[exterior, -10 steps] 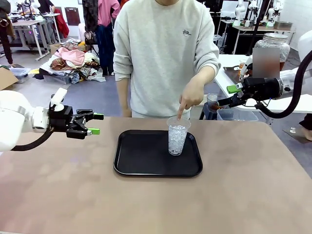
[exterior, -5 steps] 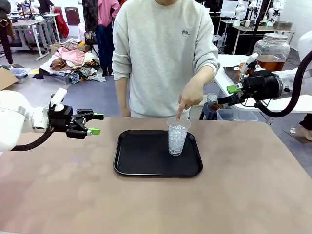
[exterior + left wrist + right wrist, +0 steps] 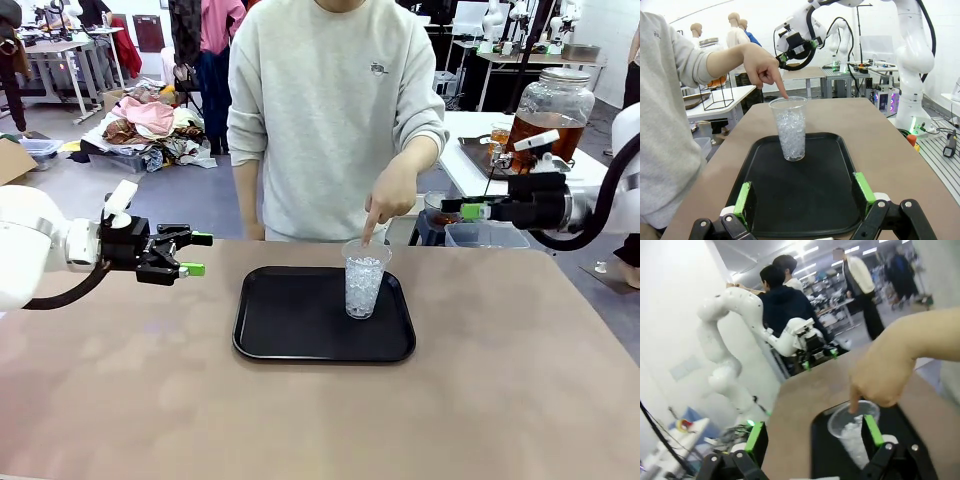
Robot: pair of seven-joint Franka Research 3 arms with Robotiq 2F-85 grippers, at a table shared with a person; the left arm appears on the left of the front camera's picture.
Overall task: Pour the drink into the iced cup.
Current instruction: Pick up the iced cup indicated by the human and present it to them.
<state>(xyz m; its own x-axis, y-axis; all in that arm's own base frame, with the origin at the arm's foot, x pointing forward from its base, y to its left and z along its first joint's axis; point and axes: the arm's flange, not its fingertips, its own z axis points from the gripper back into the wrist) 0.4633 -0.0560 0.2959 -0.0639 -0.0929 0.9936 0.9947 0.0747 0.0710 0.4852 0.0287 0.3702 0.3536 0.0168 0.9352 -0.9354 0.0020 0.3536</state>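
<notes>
A clear plastic cup full of ice (image 3: 364,280) (image 3: 790,128) (image 3: 852,430) stands on the black tray (image 3: 290,325) (image 3: 805,195), near its back right. The person's hand (image 3: 385,200) (image 3: 762,65) (image 3: 890,365) points a finger down at the cup's rim. The amber-brown drink fills the lower part of a round glass dispenser jar with a silver lid (image 3: 555,110) on a side table at the far right. My left gripper (image 3: 195,253) (image 3: 805,197) hangs open above the table, left of the tray. My right gripper (image 3: 460,210) (image 3: 812,440) is open in the air right of the person, in front of the jar.
The tray sits mid-table on the brown tabletop (image 3: 150,400). The person stands at the far edge behind the tray. A side table (image 3: 470,150) at the back right carries the jar, with a grey bin (image 3: 480,235) below it. Other people show far off in the right wrist view.
My right gripper has swung from tilted to level and moved slightly down, uncovering the jar. The left arm, the cup and the pointing hand have stayed put.
</notes>
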